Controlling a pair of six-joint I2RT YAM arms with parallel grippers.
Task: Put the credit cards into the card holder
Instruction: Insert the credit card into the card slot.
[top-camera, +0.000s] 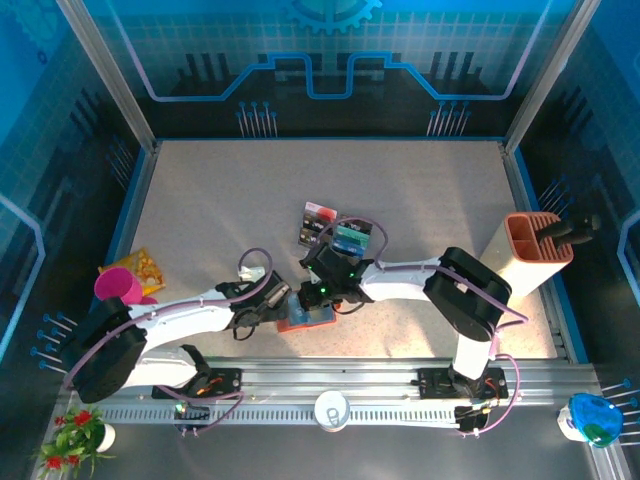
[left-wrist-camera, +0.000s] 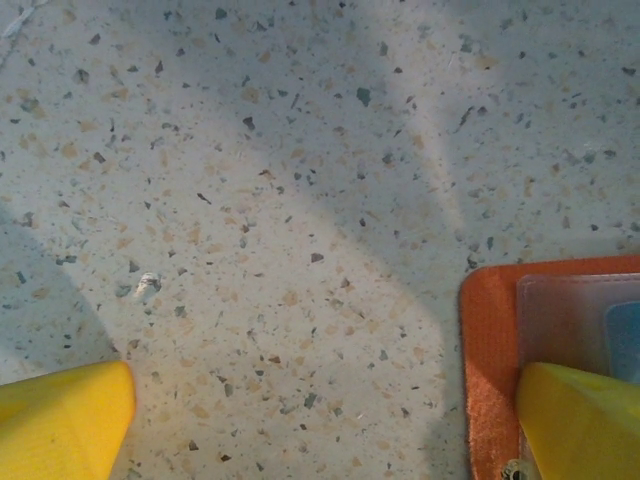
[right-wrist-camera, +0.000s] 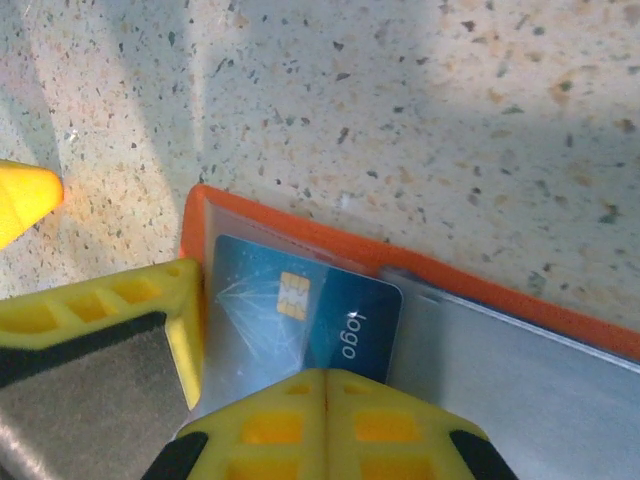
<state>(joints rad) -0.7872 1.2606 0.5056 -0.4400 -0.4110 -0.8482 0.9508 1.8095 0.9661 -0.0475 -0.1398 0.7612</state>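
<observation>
The orange card holder (right-wrist-camera: 300, 232) lies open on the table near the arm bases, also in the top view (top-camera: 292, 322). A blue credit card (right-wrist-camera: 300, 310) with a chip lies flat on it, its left part under a clear pocket. My right gripper (right-wrist-camera: 325, 385) is shut, its joined tips over the card's near edge, not pinching it. My left gripper (left-wrist-camera: 320, 420) stands wide open; its right fingertip (left-wrist-camera: 580, 420) rests on the holder (left-wrist-camera: 490, 340), the other over bare table. More credit cards (top-camera: 318, 222) lie farther back.
A clear slotted tray (top-camera: 352, 238) with cards stands behind the grippers. A tall beige-and-orange box (top-camera: 527, 250) stands at the right edge. A pink cup (top-camera: 120, 285) and a yellow packet (top-camera: 145, 265) sit at the left.
</observation>
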